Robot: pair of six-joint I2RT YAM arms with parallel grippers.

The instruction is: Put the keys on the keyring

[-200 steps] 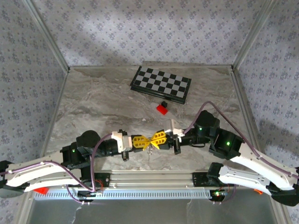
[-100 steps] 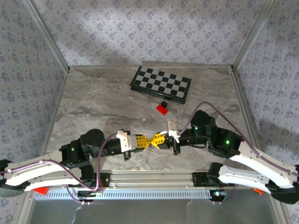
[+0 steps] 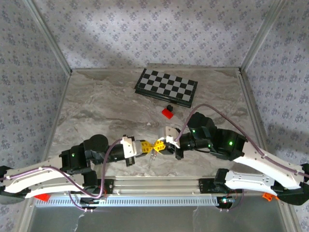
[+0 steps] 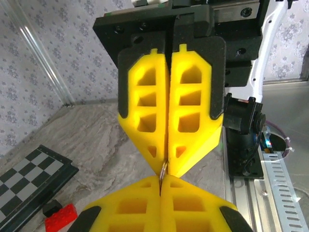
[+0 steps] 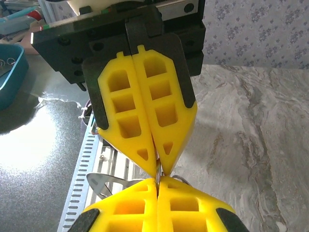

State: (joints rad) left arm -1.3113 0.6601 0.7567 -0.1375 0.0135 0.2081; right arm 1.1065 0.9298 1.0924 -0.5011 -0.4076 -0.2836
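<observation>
At the near edge of the table, just ahead of the arm bases, the left gripper and the right gripper are pictured tip to tip, their yellow fingers aimed at each other. Both pairs of jaws are pressed flat together, and no gap is shown between the pads in either wrist view. The keyring, seen here as a thin silvery wire, is caught at the spot where the two sets of tips meet. From the left wrist it is seen rising out of the seam of the left fingers and into the seam of the right ones, so it is pinched by both claws at once and held clear of the table. In the right wrist view a flat silvery piece is seen jutting out to the left just under the tips; whether it is a key blade cannot be told. Well apart, toward the far side, a red block with a black piece is seen lying just in front of the chessboard, neither being touched
</observation>
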